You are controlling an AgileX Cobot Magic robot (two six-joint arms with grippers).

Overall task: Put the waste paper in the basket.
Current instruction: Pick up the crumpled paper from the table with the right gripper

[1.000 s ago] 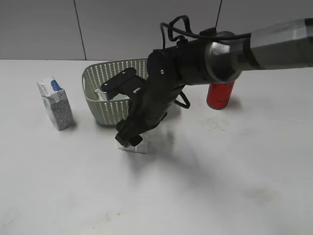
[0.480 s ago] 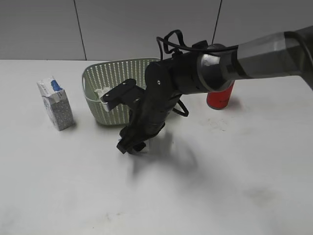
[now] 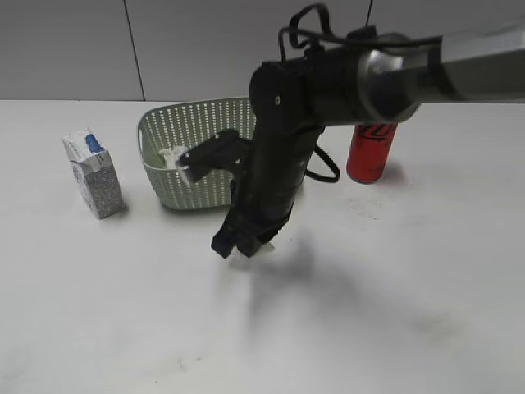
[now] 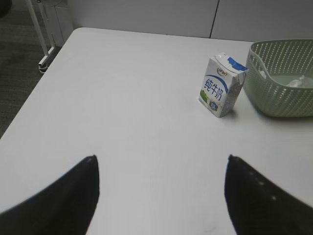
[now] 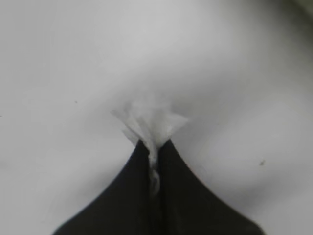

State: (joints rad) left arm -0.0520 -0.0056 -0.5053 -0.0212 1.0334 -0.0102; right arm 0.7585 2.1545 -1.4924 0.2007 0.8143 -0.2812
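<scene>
My right gripper [image 3: 244,244] is shut on a crumpled white waste paper scrap [image 5: 151,122] and holds it at the table, in front of the basket. The scrap sticks out past the fingertips [image 5: 154,144]. The pale green perforated basket [image 3: 176,131] stands at the back left, with white paper [image 3: 173,155] inside it; it also shows in the left wrist view [image 4: 281,63], paper [image 4: 297,82] within. My left gripper [image 4: 161,159] is open and empty over bare table, far left of the basket.
A white-and-blue milk carton [image 3: 93,173] stands left of the basket, also in the left wrist view [image 4: 221,85]. A red can [image 3: 370,152] stands at the back right behind the right arm. The table's left edge [image 4: 36,83] drops to the floor.
The right gripper closed on the paper scrap that lay on the table, moving slightly right. The arm has swung more upright.
</scene>
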